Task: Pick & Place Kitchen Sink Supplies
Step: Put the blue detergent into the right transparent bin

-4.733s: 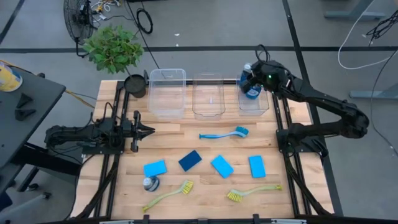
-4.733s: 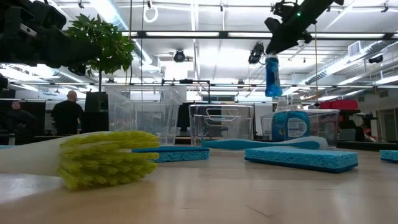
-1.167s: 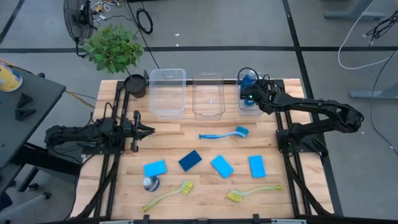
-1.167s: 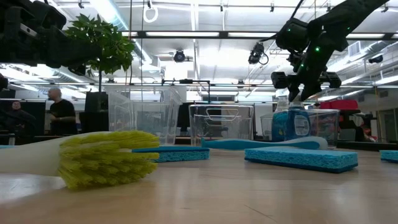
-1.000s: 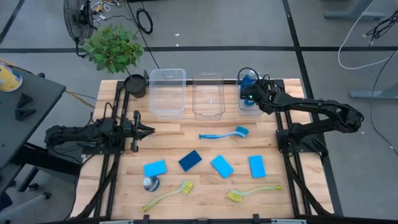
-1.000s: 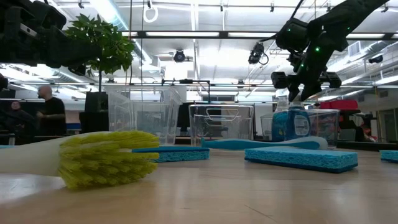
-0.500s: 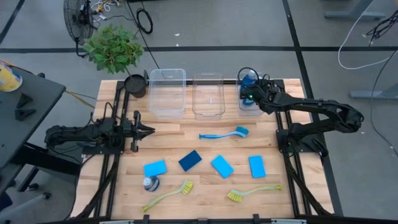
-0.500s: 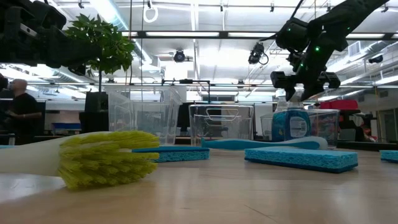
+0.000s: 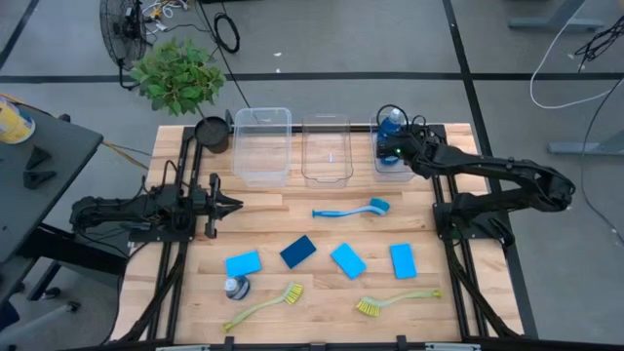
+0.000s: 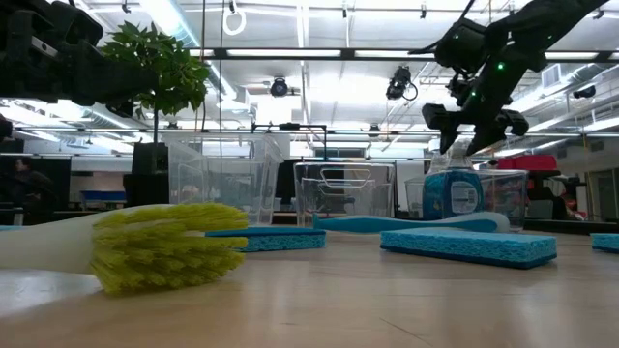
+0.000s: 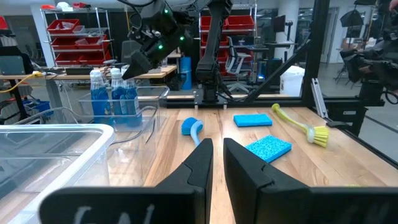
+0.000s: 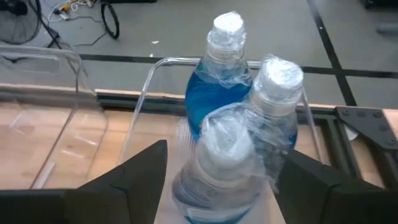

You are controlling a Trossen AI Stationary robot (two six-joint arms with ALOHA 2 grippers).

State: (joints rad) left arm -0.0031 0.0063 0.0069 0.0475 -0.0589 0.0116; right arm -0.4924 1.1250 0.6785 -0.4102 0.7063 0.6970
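At the near edge of the surface (image 9: pixel 322 327) lie two yellow-green brushes (image 9: pixel 265 305) (image 9: pixel 395 300), with one blue bottle (image 9: pixel 237 288) standing by the left one. Behind them four blue sponges (image 9: pixel 243 263) (image 9: pixel 298 251) (image 9: pixel 347 260) (image 9: pixel 403 260) sit in a row, the second from the left darker. Farther back lies a blue brush (image 9: pixel 353 209). The left gripper (image 9: pixel 226 205) waits at the left side, its fingers nearly closed and holding nothing. At the far edge stand three clear bins (image 9: pixel 262 145) (image 9: pixel 327 148) (image 9: pixel 398 168). The right gripper (image 12: pixel 217 168) hovers over the rightmost bin, fingers spread wide and empty, above three bottles (image 12: pixel 239 149) standing together inside it.
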